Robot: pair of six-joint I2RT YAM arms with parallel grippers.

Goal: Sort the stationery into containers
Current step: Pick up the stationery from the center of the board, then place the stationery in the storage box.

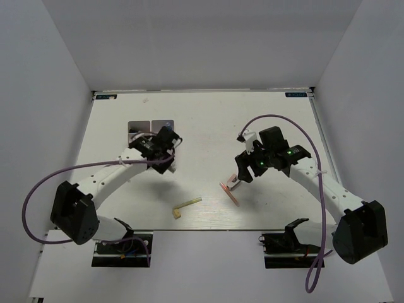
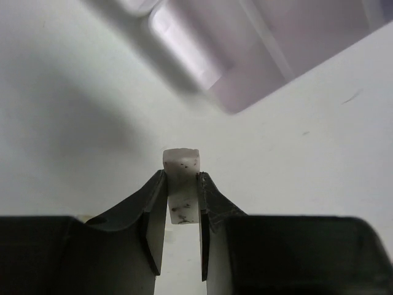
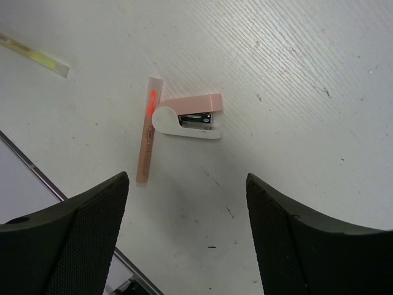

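My left gripper (image 2: 182, 184) is shut on a small grey-white block (image 2: 182, 165) flecked with dark specks, held above the table just short of the white, pale pink organizer box (image 2: 245, 55). In the top view the left gripper (image 1: 169, 165) is just in front of the box (image 1: 140, 126), which the arm partly hides. My right gripper (image 3: 187, 233) is open and empty above a pink stick (image 3: 148, 130) and a small pink and white stapler (image 3: 190, 118) lying side by side. In the top view it (image 1: 240, 178) hangs behind the pink stick (image 1: 230, 193). A yellowish stick (image 1: 187, 205) lies near the front middle.
The yellowish stick also shows at the top left of the right wrist view (image 3: 34, 56). The table's front edge (image 3: 37, 172) runs close below the pink stick. White walls enclose the table on three sides.
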